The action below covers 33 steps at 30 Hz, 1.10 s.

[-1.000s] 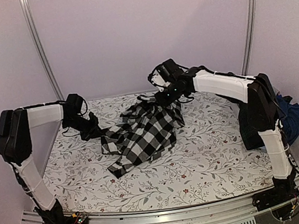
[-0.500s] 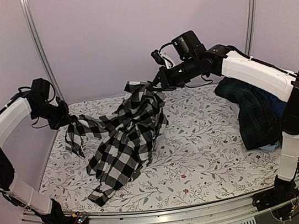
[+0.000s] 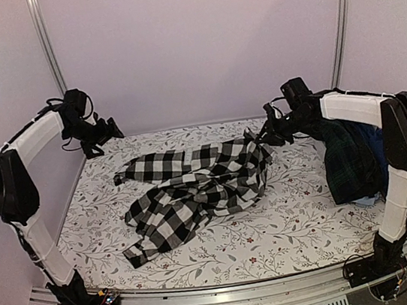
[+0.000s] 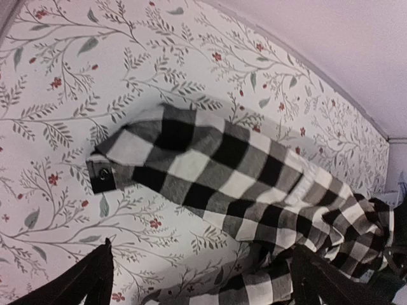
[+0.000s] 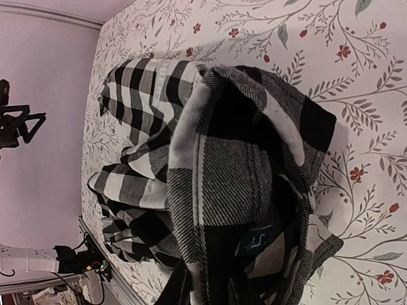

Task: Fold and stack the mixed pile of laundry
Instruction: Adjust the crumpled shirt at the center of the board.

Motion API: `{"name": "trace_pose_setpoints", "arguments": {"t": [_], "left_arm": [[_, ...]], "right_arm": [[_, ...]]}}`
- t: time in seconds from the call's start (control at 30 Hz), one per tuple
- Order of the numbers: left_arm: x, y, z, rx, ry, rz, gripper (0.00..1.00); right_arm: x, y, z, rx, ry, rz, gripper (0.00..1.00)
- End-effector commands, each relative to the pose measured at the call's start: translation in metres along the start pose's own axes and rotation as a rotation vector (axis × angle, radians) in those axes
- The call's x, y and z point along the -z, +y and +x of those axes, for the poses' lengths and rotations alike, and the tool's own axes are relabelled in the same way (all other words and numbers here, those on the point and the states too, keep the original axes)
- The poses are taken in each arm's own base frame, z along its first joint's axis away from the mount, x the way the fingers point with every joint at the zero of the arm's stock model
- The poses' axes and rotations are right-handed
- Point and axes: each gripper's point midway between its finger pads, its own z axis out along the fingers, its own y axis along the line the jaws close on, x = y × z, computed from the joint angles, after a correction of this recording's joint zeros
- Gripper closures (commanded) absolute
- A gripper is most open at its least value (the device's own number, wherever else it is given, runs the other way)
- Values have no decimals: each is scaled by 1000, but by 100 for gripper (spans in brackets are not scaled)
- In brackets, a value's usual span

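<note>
The black-and-white checked shirt (image 3: pixel 193 188) lies spread across the middle of the floral table covering (image 3: pixel 288 216). My left gripper (image 3: pixel 111 127) hangs open above the back left corner, clear of the cloth. In the left wrist view the left gripper (image 4: pixel 210 286) has its fingers wide apart over a flat sleeve (image 4: pixel 222 165), whose cuff (image 4: pixel 102 175) points left. My right gripper (image 3: pixel 263 135) is shut on the shirt's collar end, held slightly off the table. In the right wrist view the collar (image 5: pixel 235 171) with its dark label (image 5: pixel 254 240) fills the space at the right gripper (image 5: pixel 238 289).
The other pieces of the laundry pile sit at the right edge under my right arm: a dark green-navy plaid garment (image 3: pixel 345 163) with a blue piece (image 3: pixel 375 145) behind it. Metal frame posts (image 3: pixel 42 38) stand at the back corners.
My left gripper let go of the sleeve and drew back up to the left. The shirt dropped and spread on the table. My right gripper moved right with the collar.
</note>
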Motion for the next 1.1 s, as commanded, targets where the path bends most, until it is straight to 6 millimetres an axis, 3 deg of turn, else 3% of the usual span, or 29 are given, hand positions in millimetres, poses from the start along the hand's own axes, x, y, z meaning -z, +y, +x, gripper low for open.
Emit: {"name": "trace_pose_setpoints", "arguments": {"t": [0.0,0.07,0.17,0.33,0.53,0.7,0.83,0.97,1.07], "left_arm": [[30,-58,109,-120,159,113,0],[32,-53,160,-113,231,123,0],[40,-39,213,-84,297,128,0],[51,-44,262,-144,344,203,0],[27,-18,291,-188,423,63,0],[5,19,310,-185,506,-138,1],[-7,28,328,-215,569,-189,5],[-17,40,345,-227,636,-226,25],[-19,51,339,-207,609,-263,73]], "right_arm": [[-6,-23,11,25,30,121,81],[1,-34,10,33,14,176,81],[7,-37,8,35,3,193,86],[3,-39,12,22,25,188,95],[3,-43,18,13,43,196,100],[4,-43,21,14,42,191,100],[2,-43,22,9,42,183,100],[0,-45,25,4,47,179,100],[-1,-47,27,-4,48,181,100]]}}
